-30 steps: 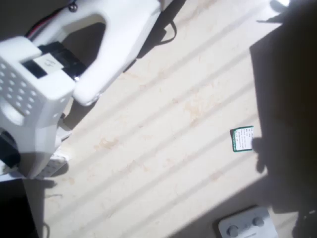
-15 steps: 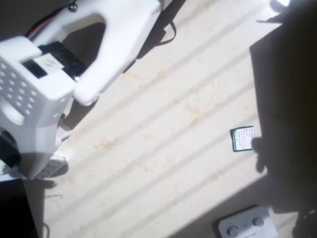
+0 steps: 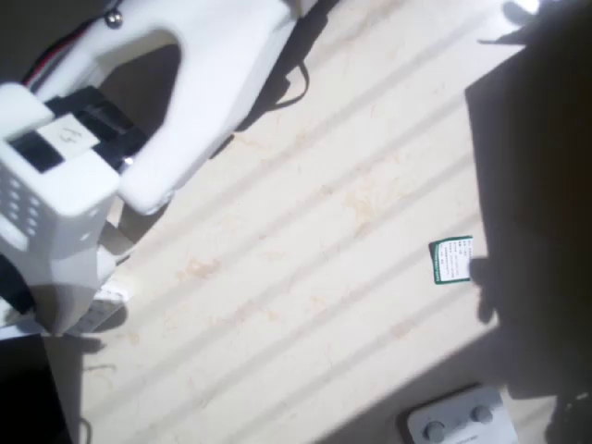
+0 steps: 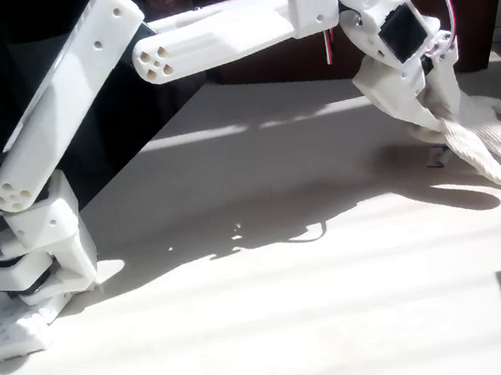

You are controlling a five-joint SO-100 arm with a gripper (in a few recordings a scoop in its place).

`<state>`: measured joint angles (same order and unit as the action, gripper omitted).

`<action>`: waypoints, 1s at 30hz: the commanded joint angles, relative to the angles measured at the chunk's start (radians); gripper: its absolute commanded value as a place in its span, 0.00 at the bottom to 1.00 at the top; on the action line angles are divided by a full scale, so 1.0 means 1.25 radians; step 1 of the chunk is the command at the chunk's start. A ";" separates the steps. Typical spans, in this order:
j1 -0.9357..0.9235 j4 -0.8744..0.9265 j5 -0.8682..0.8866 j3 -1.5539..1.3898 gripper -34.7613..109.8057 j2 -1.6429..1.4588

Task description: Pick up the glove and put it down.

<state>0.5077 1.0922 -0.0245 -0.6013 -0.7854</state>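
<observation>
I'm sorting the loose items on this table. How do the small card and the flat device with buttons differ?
The card is small, with a green border around a white face; the device is larger and plain white. The card is flat and printed; the device carries round raised buttons. The card lies in sunlight beside a dark shadow, whole in the overhead view; the device sits at the picture's bottom edge, partly cut off. Both lie flat on the table.
</observation>
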 commanded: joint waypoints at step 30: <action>-0.627 0.134 -0.214 0.015 0.24 -0.088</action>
<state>-0.2378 1.2548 -0.2823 -0.6013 -0.8667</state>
